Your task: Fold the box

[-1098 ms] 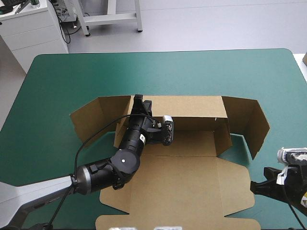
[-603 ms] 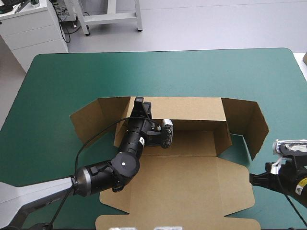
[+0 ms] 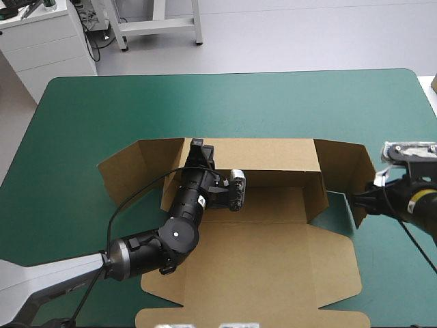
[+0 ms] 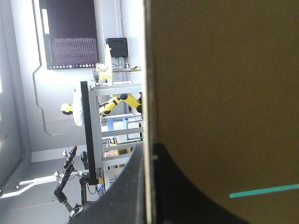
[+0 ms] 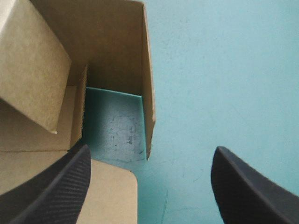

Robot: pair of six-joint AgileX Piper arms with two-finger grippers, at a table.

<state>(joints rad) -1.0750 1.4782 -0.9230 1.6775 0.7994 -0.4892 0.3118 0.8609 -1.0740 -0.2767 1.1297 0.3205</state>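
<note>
On teal-green cover [image 3: 287, 102] — half-raised box [image 3: 273, 253]

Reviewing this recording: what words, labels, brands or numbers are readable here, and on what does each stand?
No text is readable.
The box: plain brown board, no print.
A white label on the left arm: too small to read.
A yellowish label on the right arm: too small to read.
The teal-green cover: unmarked.

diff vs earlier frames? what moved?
The right gripper moved from the table's near right corner toward the far edge, now open at the box's raised right flap. Nothing grasped or released. The left gripper stayed shut on the back wall; box unchanged.
</note>
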